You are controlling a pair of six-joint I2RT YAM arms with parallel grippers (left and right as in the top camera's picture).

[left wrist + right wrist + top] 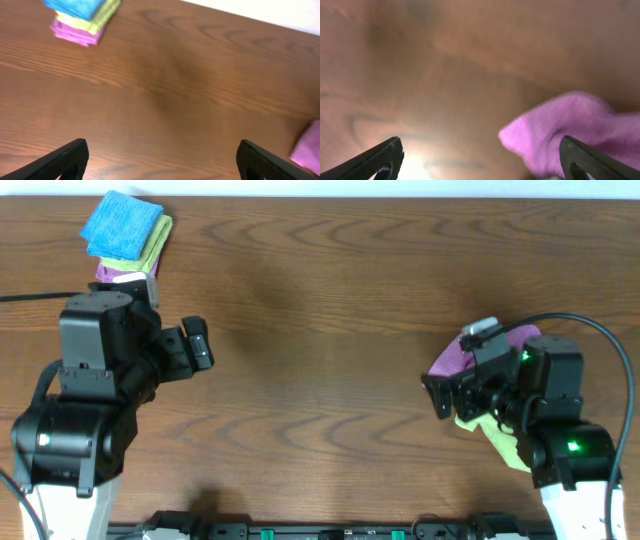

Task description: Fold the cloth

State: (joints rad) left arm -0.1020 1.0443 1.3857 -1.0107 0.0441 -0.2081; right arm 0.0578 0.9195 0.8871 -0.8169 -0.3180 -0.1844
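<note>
The sky-blue cloth (122,224) lies folded on top of a small stack at the table's far left corner; the left wrist view catches its edge (80,6) at the top left. My left gripper (205,345) stands open over bare wood, well short of the stack, with nothing between its fingers (162,150). My right gripper (437,392) is open on the right side of the table. In the right wrist view (480,145) a purple cloth (570,125) lies just ahead of the right finger, not gripped.
Under the blue cloth lie a lime-green cloth (155,242) and a purple one (120,272). Beneath the right arm sit a crumpled purple cloth (450,360) and a lime-green cloth (500,438). A black cable (600,340) loops by the right arm.
</note>
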